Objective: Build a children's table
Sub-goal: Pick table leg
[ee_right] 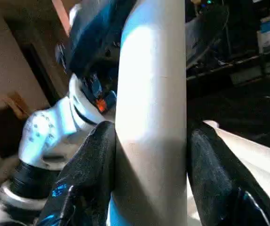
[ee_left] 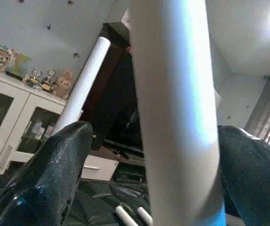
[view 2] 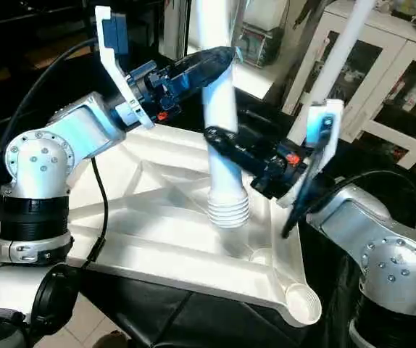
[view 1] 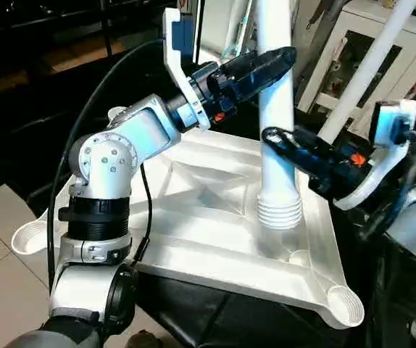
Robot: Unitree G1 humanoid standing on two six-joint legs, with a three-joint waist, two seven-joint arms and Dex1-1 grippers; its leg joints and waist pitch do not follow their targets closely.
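The children's table's white tabletop (view 1: 193,239) lies upside down, ribs up, on the black-draped work table. A white leg (view 1: 277,145) stands upright over it. Its threaded end (view 1: 279,214) hangs just above the underside, inward of the near right corner socket (view 1: 346,304). My right gripper (view 1: 269,136) is shut on this leg low down, and both fingers (ee_right: 95,165) press its sides. Higher up, my left gripper (view 1: 280,61) is open around the same leg, with a gap at one finger (ee_left: 55,160). A second leg (view 1: 360,72) rises slanted from the far right corner.
A white glass-door cabinet (view 1: 411,65) stands behind on the right. Black cloth (view 1: 215,312) hangs off the work table's front edge, with tiled floor (view 1: 5,275) at the lower left. The tabletop's left corner socket (view 1: 30,235) is empty. Two loose white legs (ee_left: 130,216) lie on a dark surface.
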